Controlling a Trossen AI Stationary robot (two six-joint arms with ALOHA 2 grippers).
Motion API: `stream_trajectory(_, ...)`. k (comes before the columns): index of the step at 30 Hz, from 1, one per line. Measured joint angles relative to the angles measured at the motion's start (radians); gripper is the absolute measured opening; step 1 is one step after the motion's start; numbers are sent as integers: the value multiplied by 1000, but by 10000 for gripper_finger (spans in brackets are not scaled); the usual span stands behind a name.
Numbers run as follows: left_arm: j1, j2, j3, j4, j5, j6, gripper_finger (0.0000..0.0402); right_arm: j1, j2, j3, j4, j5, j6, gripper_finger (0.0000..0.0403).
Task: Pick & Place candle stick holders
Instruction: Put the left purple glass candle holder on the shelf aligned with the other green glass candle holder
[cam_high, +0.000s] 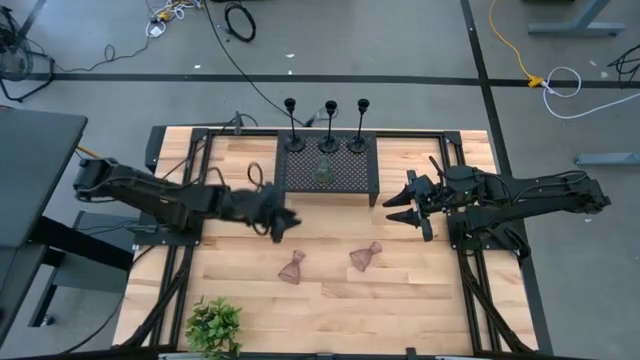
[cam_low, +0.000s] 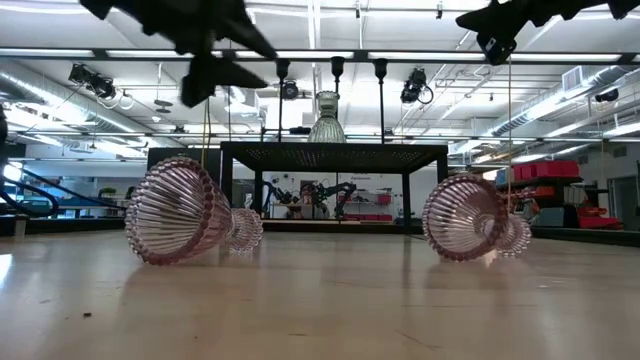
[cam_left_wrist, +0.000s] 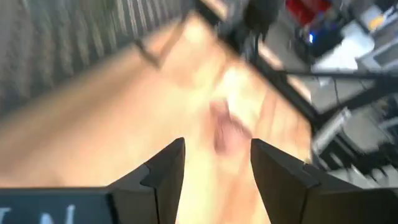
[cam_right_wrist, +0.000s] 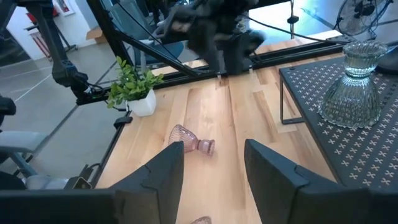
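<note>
Left gripper (cam_high: 287, 224) hung above the table (cam_high: 420, 300), fingers spread, nothing between them. Left pink glass holder (cam_high: 292, 267) lay on its side just toward six o'clock of it, long axis slanting one-to-seven. Right pink holder (cam_high: 365, 257) lay likewise, between both arms. Black mesh stand (cam_high: 350, 178) carried a clear-greenish glass holder (cam_high: 326, 172); three black stems (cam_high: 329, 127) at its twelve o'clock edge. Right gripper (cam_high: 402, 207) waited, spread, empty.

Potted green plant (cam_high: 213, 327) at the table's (cam_high: 420, 300) near edge — black mesh stand (cam_high: 352, 178) at the back.
</note>
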Motion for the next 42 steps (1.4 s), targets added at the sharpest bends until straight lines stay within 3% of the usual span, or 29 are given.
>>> stream_trajectory(3, -59, 10, -1, -89, 31, -114, 178, 0, 0, 0, 0, -1, 0, 168)
stream_trajectory(10, -145, 9, 0, -120, 142, -325, 177, 0, 0, 0, -3, -1, 0, 168)
stream_trajectory(14, -161, 50, 0, -182, 211, -459, 177, 0, 0, 0, -4, -6, 0, 168)
stream_trajectory(21, -136, 187, 2, -121, 411, -603, 177, 0, 0, 0, -11, -28, 0, 168)
stream_trajectory(26, -95, 262, 4, -31, 498, -628, 177, 0, 0, 0, -19, -28, 0, 168)
stream_trajectory(31, -48, 329, 47, -76, 558, -613, 177, 0, 0, 0, -45, -28, -4, 168)
stream_trajectory(42, 19, 499, 320, -470, 605, -434, 177, 0, 0, 0, -72, -28, -22, 168)
